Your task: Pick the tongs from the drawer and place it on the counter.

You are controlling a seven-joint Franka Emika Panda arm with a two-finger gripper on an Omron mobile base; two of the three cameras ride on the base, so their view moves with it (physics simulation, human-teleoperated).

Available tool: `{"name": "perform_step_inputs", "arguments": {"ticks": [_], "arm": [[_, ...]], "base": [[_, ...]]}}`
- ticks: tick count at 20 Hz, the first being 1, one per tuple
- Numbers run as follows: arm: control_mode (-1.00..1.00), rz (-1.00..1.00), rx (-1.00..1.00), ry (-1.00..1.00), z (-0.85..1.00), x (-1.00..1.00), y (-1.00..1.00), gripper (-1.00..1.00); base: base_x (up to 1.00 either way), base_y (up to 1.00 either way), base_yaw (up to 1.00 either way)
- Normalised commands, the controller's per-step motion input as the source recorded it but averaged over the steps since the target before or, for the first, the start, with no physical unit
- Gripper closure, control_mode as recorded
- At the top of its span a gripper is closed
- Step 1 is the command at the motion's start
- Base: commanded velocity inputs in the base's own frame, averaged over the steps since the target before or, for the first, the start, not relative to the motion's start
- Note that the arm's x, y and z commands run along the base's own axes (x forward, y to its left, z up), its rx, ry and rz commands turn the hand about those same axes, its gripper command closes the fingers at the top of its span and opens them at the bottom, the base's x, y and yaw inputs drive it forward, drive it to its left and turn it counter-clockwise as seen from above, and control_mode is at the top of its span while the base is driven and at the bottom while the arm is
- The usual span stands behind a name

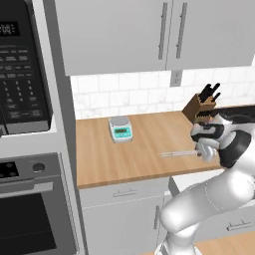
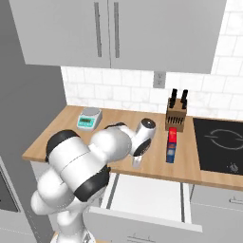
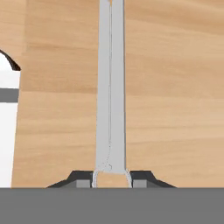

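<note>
The tongs [image 1: 177, 154] lie flat on the wooden counter [image 1: 129, 164] as a slender pale metal strip, running left from my hand. In the hand view the tongs [image 3: 111, 87] stretch straight away over the wood, their near end held between my two fingertips. My gripper [image 3: 111, 181] is shut on that end, low over the counter near its front edge. From the right base, the gripper [image 2: 137, 161] points down at the counter [image 2: 61, 137] just above the open white drawer [image 2: 147, 192], whose light interior looks bare.
A small scale [image 1: 120, 128] sits at the back left of the counter. A knife block [image 2: 174, 116] stands at the back, with a red and blue box [image 2: 171, 144] in front of it. The black stovetop [image 2: 220, 142] is right, the oven [image 1: 30, 214] left.
</note>
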Motion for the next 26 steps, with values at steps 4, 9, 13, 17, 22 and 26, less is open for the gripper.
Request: {"name": "perform_step_inputs", "arguments": {"ticks": [4, 9, 13, 17, 22, 26], "arm": [[-1.00, 0.00, 0.00, -0.01, -0.25, 0.45, 0.15, -1.00], [-1.00, 0.00, 0.00, -0.02, 0.01, 0.14, 0.01, -1.00], [-1.00, 0.00, 0.00, -0.11, 0.36, -0.18, 0.00, -1.00], [-1.00, 0.00, 0.00, -0.14, 0.74, -0.41, 0.00, -1.00], [-1.00, 0.00, -0.01, -0.14, 0.80, -0.37, 0.19, -1.00], [-1.00, 0.01, -0.04, -0.21, 0.52, -0.43, 0.36, -1.00]], "base": [[0.00, 0.00, 0.00], [0.00, 0.00, 0.00], [0.00, 0.00, 0.00], [0.00, 0.00, 0.00], [0.00, 0.00, 0.00], [0.00, 0.00, 0.00]]}}
